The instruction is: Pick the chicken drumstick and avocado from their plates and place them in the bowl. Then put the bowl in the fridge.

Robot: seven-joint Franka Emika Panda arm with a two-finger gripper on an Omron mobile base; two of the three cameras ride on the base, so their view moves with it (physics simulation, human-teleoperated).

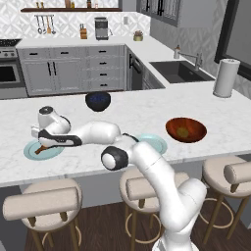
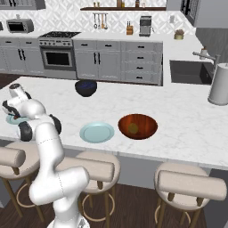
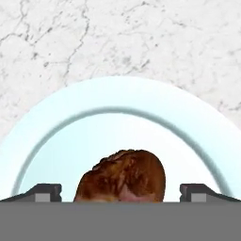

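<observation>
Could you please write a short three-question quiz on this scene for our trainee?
1. True or false: the avocado lies in the reddish-brown bowl.
2. Which food sits between the fingertips of the gripper in the hand view: A) drumstick, B) avocado, C) bread?
3. Fill in: the plate beside the bowl holds ____.

Key: 1 true; 2 A; 3 nothing.

glossy white rounded arm (image 1: 147,166), dark joint caps, black wrist band.
</observation>
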